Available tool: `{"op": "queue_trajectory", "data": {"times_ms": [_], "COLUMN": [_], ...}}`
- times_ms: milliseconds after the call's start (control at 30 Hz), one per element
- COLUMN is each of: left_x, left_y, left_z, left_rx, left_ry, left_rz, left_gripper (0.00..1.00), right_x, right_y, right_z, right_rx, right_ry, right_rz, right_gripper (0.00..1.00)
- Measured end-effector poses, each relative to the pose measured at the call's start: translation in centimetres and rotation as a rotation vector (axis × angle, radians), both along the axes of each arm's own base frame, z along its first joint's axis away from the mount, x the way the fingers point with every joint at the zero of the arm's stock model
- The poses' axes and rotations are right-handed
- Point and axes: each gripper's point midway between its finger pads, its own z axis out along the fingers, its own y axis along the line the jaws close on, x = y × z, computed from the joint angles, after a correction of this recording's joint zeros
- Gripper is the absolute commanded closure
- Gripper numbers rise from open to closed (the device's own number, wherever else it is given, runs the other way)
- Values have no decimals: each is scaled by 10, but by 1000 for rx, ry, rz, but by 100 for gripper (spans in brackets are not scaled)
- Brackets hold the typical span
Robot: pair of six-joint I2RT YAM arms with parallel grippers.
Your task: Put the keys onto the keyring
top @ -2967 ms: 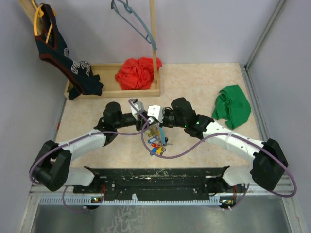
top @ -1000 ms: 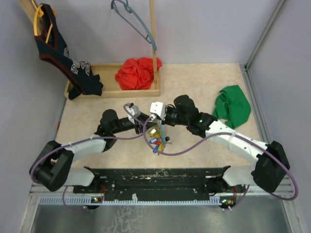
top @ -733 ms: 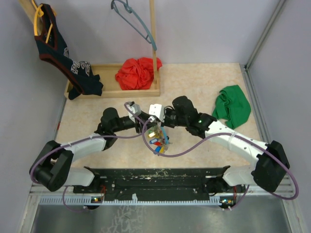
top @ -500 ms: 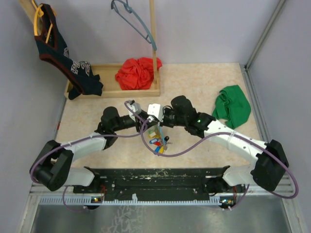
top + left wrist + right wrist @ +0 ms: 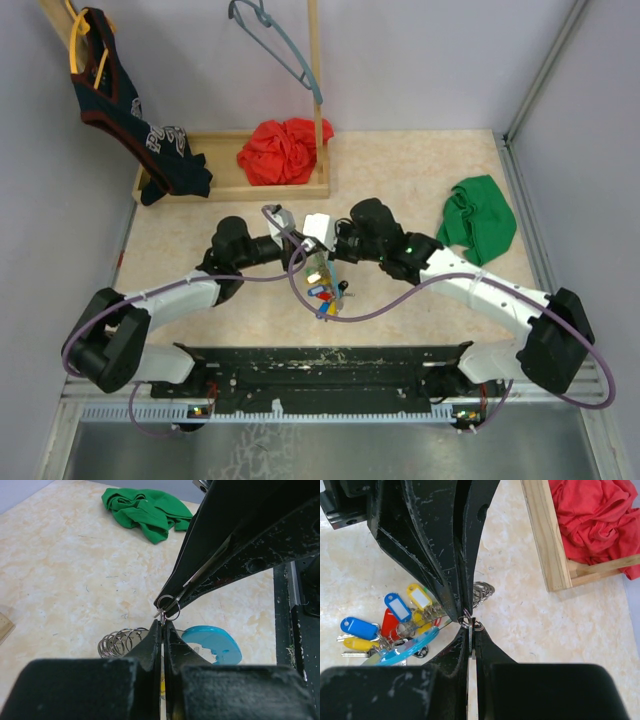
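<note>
Overhead, pale lilac walls (image 5: 420, 60) close in a beige, marbled tabletop (image 5: 420, 180). The left arm (image 5: 170, 298) and right arm (image 5: 480, 290) reach inward from the near edge, both bent at the elbow, so that their wrists meet nose to nose at the middle. A dark garment (image 5: 125, 110) hangs at the far left; its white lettering is too folded to read. Beside it a wooden tray (image 5: 230, 190) holds a red cloth (image 5: 283, 150), a grey-blue hanger (image 5: 275, 45) hangs above, and a green cloth (image 5: 478, 218) lies far right. Above the tabletop, just nearside of the wrists, hangs the keyring (image 5: 407, 645), its light-blue part showing among the keys (image 5: 370, 630) with blue, yellow and red tags; their white label windows show no writing. The right tool (image 5: 471, 630) is pressed together, pinching a small ring (image 5: 168, 607) above the tabletop. The left tool (image 5: 161, 625) is pressed together too, its tips at that ring; whether it grips it I cannot tell.
</note>
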Motion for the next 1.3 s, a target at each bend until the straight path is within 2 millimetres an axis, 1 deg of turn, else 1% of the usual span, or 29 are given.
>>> {"op": "queue_trajectory", "data": {"times_ms": [133, 367, 467, 733, 900, 1067, 1300], "left_x": [2, 2, 0, -6, -12, -18, -19], "left_y": [0, 1, 2, 2, 1, 0, -1], "left_z": [-1, -5, -6, -5, 3, 3, 6], "left_rx": [12, 28, 28, 4, -40, -61, -78], "left_ry": [-10, 4, 5, -11, -37, -33, -39], "left_rz": [11, 21, 19, 1, -25, -50, -57], "left_gripper": [100, 100, 100, 100, 100, 100, 100], "right_x": [2, 2, 2, 2, -7, -16, -13], "right_y": [-6, -19, -21, -15, -5, 6, 14], "right_z": [-3, -31, -40, -41, -53, -59, -60], "right_rx": [-7, 5, 20, 74, 82, 86, 68], "right_ry": [7, 56, 75, 114, 181, 235, 264], "right_rz": [-40, -117, -137, -119, -52, 16, 46], "right_gripper": [100, 100, 100, 100, 100, 100, 100]}}
